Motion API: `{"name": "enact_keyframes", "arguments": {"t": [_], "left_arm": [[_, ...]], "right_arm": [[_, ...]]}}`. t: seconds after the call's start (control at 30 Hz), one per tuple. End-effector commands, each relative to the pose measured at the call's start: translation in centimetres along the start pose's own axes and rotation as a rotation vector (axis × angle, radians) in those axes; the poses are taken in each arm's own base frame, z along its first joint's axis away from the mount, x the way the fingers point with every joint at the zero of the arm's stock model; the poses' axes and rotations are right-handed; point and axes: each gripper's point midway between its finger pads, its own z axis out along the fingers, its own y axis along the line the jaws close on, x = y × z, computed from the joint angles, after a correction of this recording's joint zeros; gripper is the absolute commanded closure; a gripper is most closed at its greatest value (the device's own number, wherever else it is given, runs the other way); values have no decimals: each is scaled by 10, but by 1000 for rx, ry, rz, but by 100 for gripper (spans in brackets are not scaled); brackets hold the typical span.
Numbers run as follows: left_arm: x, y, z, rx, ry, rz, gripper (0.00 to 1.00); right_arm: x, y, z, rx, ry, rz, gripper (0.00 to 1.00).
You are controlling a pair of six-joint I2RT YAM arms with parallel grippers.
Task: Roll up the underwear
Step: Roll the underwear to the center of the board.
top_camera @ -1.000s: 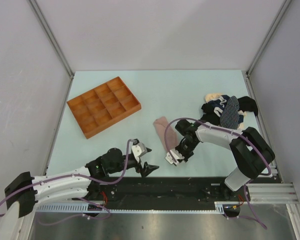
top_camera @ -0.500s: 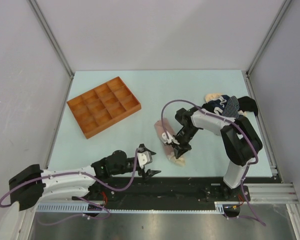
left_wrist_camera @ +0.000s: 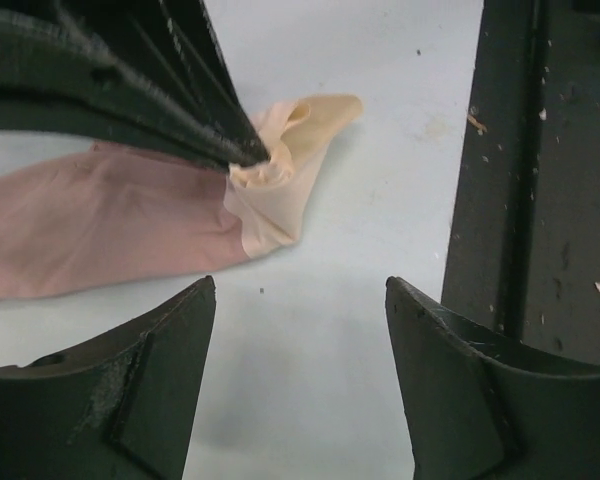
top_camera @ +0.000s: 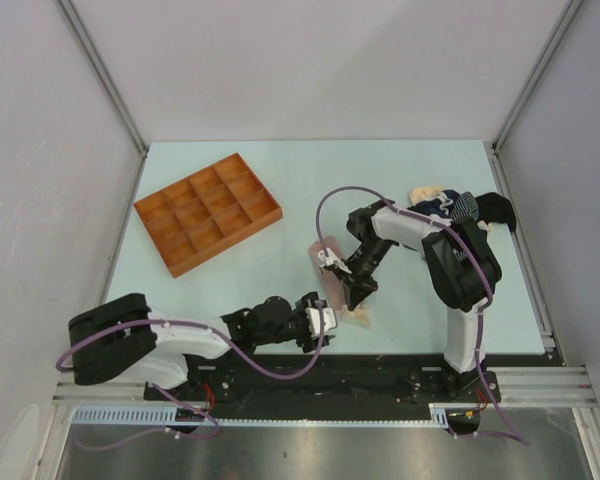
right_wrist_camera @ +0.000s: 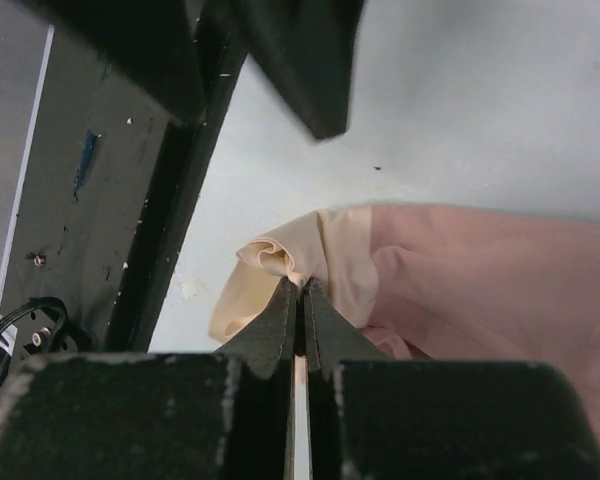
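While the right tool (top_camera: 354, 298) is pinched together on the near end of the pale pink-beige garment (top_camera: 329, 258), the left tool (top_camera: 325, 322) sits low over the bench (top_camera: 400, 170) just on the near side of it. Its two fingers (left_wrist_camera: 130, 380) stand apart with only bare bench surface between them. In the right wrist view the right tool's fingertips (right_wrist_camera: 280, 320) meet flat against each other. A fold of cream-coloured lining (right_wrist_camera: 270, 255) at the garment's end is bunched at their tips, with a small twisted knot of cloth just left of the point of contact. The rest of the garment spreads flat on the bench beyond and to the right of those tips in that view. From the left wrist camera, the same bunched end lies ahead of the left tool and slightly left of its open gap, apart from both fingers. The right tool's dark fingers come down onto it from the upper left. To the right of the left tool in that view runs the dark rail (left_wrist_camera: 540, 200) at the bench's near edge. Seen from above, a heap of more underwear (top_camera: 460, 208), navy striped, black and cream, lies well beyond the right tool toward the far right corner. The orange tray (top_camera: 208, 212) lies well off to the far left of both tools.
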Motion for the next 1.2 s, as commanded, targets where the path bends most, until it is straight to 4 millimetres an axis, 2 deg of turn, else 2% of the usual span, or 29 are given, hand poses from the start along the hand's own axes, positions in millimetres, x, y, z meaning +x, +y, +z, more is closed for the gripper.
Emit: {"name": "enact_keyframes", "arguments": {"t": [0.0, 0.07, 0.1, 0.33, 0.5, 0.7, 0.87, 1.17], "left_arm": [[-40, 12, 22, -33, -113, 52, 29], [-45, 11, 29, -26, -122, 53, 32], [-38, 10, 33, -21, -101, 50, 33], [-29, 17, 52, -61, -66, 5, 38], [-22, 31, 52, -160, -56, -62, 38], [-20, 34, 53, -199, -63, -156, 39], [-18, 33, 58, -184, -63, -209, 46], [-10, 45, 66, -195, -37, -364, 56]], "right_arm": [[-9, -7, -5, -20, -38, 81, 100], [-10, -11, -8, -29, -46, 98, 100], [-11, -11, -9, -34, -53, 101, 100], [-13, -17, -17, -57, -87, 128, 100], [-14, -18, -16, -57, -87, 126, 100], [-14, -20, -16, -57, -80, 131, 100], [-13, -21, -16, -58, -80, 137, 100], [-13, -21, -16, -56, -79, 139, 100]]}}
